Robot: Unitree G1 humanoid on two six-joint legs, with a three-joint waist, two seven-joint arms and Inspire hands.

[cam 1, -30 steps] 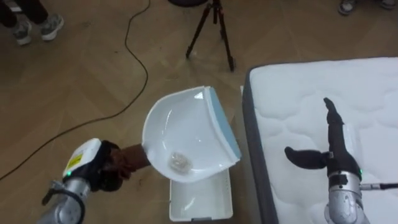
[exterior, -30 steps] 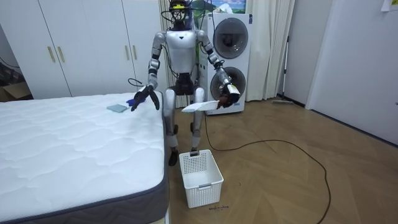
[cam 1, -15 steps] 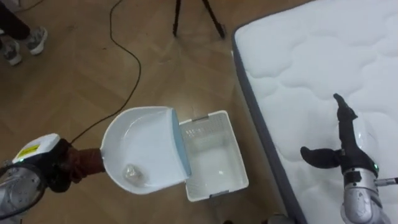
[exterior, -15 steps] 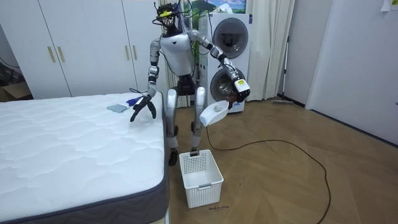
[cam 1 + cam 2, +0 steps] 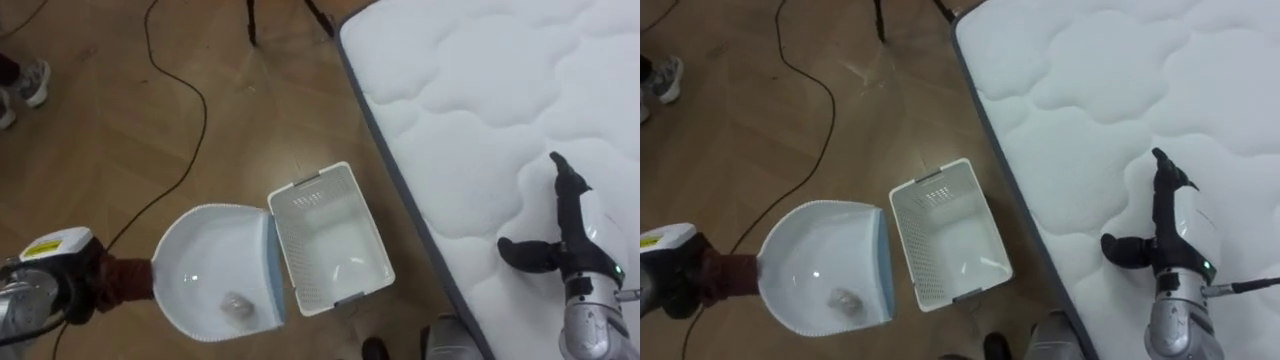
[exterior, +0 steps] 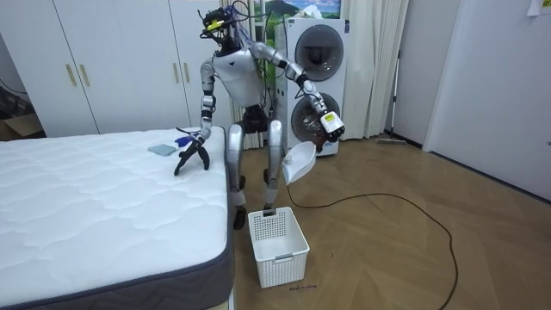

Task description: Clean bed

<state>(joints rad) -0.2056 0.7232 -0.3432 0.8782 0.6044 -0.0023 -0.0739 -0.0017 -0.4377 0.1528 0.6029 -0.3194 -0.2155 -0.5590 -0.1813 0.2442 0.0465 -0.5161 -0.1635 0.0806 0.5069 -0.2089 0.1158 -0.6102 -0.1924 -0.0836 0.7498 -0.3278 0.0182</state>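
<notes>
My left hand (image 5: 62,285) is shut on the brown handle (image 5: 126,278) of a white dustpan (image 5: 205,262) with a pale blue lip. A small crumpled scrap (image 5: 236,305) lies inside the pan. The pan hangs over the floor just left of a white mesh basket (image 5: 372,228), its lip by the basket's left rim. In the room view the dustpan (image 6: 299,161) tips downward above the basket (image 6: 277,245). My right hand (image 5: 575,240) is open, fingers straight and thumb spread, over the white quilted mattress (image 5: 470,90) near its edge.
I stand at the bed's (image 6: 95,207) far corner. A grey-blue flat item (image 6: 161,149) and a small blue thing (image 6: 182,138) lie on the mattress. A dark cable (image 5: 190,130), a tripod leg (image 5: 250,20) and a person's shoe (image 5: 30,82) are on the wooden floor. Stacked washing machines (image 6: 318,77) stand behind.
The camera has tilted down and right. My left arm swung outward and the dustpan went from level to tipped down beside the basket. My right hand sank toward the mattress.
</notes>
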